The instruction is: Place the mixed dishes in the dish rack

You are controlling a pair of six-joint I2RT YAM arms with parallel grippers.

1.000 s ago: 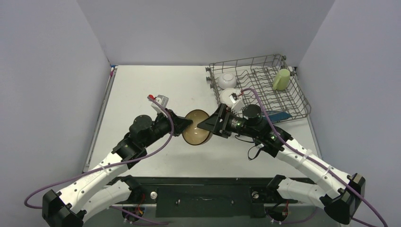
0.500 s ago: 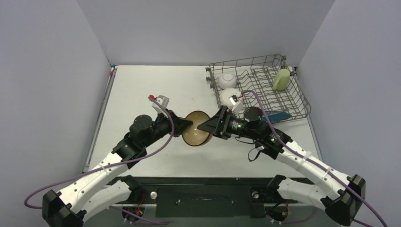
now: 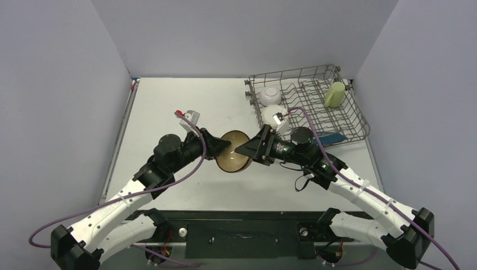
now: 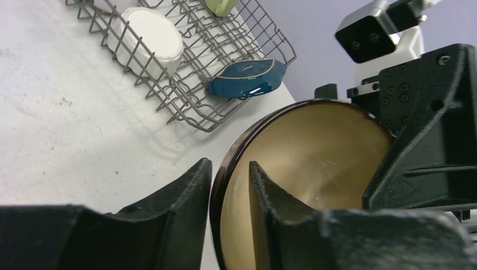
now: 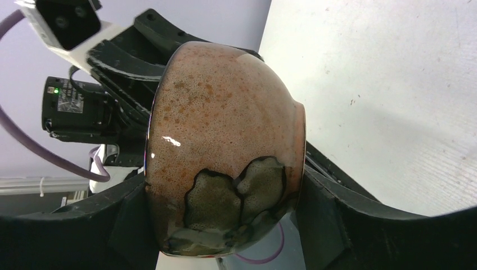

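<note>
The brown bowl [image 3: 233,153] with its cream inside hangs on its side between my two grippers above the table's middle. My right gripper [image 3: 246,148] is shut on it, one finger at the rim and one at the base [image 5: 225,180]. My left gripper [image 3: 218,147] straddles the bowl's rim [image 4: 226,164], one finger inside and one outside, with a small gap at the inner finger. The dish rack [image 3: 292,73] at the far right holds the small white bowl [image 3: 270,93], the upside-down deep white dish [image 3: 271,115], the pale green mug [image 3: 334,94] and the dark blue leaf dish [image 3: 332,138].
The rack's near corner [image 4: 185,107] lies just behind the right wrist. The right wrist's cable [image 3: 306,121] loops over the rack's front edge. Grey walls close in the left, far and right sides of the table.
The left wrist has shifted slightly up and to the left. The bowl and the right gripper have stayed where they were.
</note>
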